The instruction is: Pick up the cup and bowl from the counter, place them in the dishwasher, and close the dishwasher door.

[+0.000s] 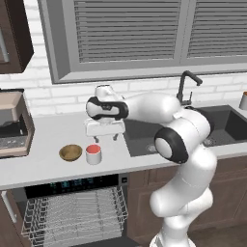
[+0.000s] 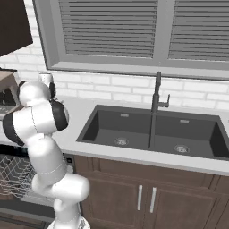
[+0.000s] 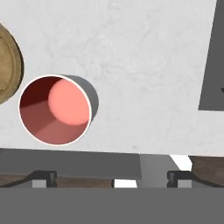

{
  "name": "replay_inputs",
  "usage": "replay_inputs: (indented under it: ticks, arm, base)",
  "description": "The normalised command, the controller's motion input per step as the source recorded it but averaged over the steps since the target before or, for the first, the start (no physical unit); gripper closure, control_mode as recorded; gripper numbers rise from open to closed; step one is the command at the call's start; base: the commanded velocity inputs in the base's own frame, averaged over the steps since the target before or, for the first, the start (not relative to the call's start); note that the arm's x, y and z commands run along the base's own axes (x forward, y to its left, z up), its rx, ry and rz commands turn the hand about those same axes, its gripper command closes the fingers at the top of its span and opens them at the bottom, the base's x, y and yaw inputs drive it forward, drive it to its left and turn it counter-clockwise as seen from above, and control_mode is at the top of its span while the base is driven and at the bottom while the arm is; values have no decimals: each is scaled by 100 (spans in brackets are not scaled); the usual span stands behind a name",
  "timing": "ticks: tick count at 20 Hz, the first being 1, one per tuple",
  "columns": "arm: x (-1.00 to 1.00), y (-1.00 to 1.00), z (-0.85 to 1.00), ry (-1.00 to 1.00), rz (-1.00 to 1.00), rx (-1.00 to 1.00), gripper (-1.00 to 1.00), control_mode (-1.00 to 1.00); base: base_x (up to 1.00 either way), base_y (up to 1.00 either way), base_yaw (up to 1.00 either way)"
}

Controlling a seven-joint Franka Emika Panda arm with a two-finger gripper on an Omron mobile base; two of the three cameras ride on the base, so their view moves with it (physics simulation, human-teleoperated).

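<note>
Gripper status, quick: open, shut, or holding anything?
Gripper: open and empty, fingers spread, above the counter beside the cup.

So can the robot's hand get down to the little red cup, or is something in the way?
Probably yes. The gripper hangs open above the counter, the cup stands just beside it, and the bowl sits apart.

In the hand view, the bowl is cut by the left edge, so just a part of its rim shows. In the right base view, the arm hides the cup and bowl. The dishwasher is cut by the bottom edge of the left base view; its door cannot be made out.
</note>
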Motion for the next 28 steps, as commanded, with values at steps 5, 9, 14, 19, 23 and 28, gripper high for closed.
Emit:
replay_inputs:
  ticks: [5, 9, 14, 19, 23, 28]
  arm:
    - [29, 36, -25, 2, 0, -2, -100, -100]
    - [17, 18, -34, 0, 0, 0, -100, -100]
    - [17, 7, -40, 0, 0, 0, -100, -100]
    - [10, 5, -33, 0, 0, 0, -100, -100]
    - [-10, -15, -5, 0, 0, 0, -100, -100]
    - [-6, -26, 0, 0, 0, 0, -100, -100]
  base:
    - [0, 0, 0]
    - [0, 0, 0]
    - [0, 0, 0]
    - [0, 0, 0]
    - [0, 0, 0]
    - [0, 0, 0]
